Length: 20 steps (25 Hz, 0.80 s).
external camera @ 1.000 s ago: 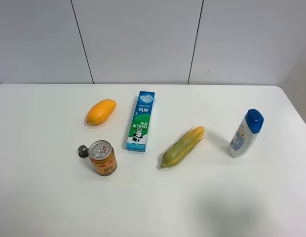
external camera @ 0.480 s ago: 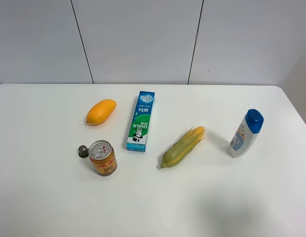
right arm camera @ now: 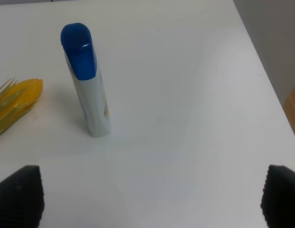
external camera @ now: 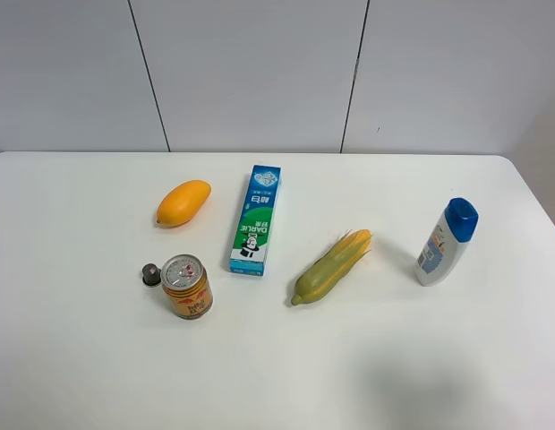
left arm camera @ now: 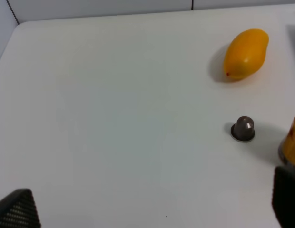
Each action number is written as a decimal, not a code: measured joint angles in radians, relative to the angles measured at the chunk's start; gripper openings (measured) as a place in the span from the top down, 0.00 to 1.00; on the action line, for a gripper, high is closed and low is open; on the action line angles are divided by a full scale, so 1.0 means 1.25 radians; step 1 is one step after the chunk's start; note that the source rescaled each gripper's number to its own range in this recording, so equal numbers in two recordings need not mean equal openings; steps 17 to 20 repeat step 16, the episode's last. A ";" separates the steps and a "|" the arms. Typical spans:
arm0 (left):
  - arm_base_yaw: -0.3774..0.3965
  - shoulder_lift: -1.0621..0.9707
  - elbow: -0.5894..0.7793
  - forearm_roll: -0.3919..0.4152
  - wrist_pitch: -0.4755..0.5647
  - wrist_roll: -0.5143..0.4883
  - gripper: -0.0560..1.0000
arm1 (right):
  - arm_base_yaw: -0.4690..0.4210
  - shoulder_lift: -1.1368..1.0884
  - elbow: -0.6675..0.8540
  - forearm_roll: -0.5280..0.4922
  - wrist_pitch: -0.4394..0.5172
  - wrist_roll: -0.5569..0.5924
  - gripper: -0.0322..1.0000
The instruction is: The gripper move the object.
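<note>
Overhead view of a white worktop (external camera: 81, 358) w/ six items; no arm shows in this view. The object, a short gold-orange drink can (external camera: 186, 287) w/ red markings and silver pull-tab top, stands upright toward the worktop's 8 o'clock area. A small dark round cap (external camera: 151, 274) sits just beside the can at its 10 o'clock, apart from it or barely touching; can't tell which. An orange-yellow mango (external camera: 183, 202) lies near the can at its 12 o'clock. A blue-green toothpaste box (external camera: 256, 219) lies flat near centre, long axis running roughly 12 to 6, at the can's 2 o'clock. A corn cob (external camera: 330, 266) in green husk lies tilted at approx. 4 o'clock from the box. A white bottle w/ blue cap (external camera: 446, 242) stands upright toward 3 o'clock, well apart from the can. Left wrist view: the left tool (left arm camera: 152, 209) shows only as two dark fingertips (left arm camera: 16, 210) at the frame's corners, spread wide, nothing between them; the mango (left arm camera: 245, 53), the cap (left arm camera: 243, 128) and a sliver of the can (left arm camera: 292, 142) lie ahead of it. Right wrist view: the right tool (right arm camera: 152, 197) likewise shows two dark fingertips (right arm camera: 19, 194) set wide apart and empty above bare worktop, w/ the bottle (right arm camera: 86, 80) and the corn tip (right arm camera: 14, 104) ahead.
</note>
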 joint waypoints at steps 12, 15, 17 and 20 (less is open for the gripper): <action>0.000 0.000 0.000 0.000 0.000 0.000 0.00 | 0.000 0.000 0.000 0.000 0.000 0.000 0.00; 0.000 0.000 0.000 0.000 0.000 0.000 0.00 | 0.000 0.000 0.000 0.000 0.000 0.000 0.00; 0.000 0.000 0.000 0.000 0.000 0.000 0.00 | 0.000 0.000 0.000 0.000 0.000 0.000 0.00; 0.000 0.000 0.000 0.000 0.000 0.000 0.00 | 0.000 0.000 0.000 0.000 0.000 0.000 0.00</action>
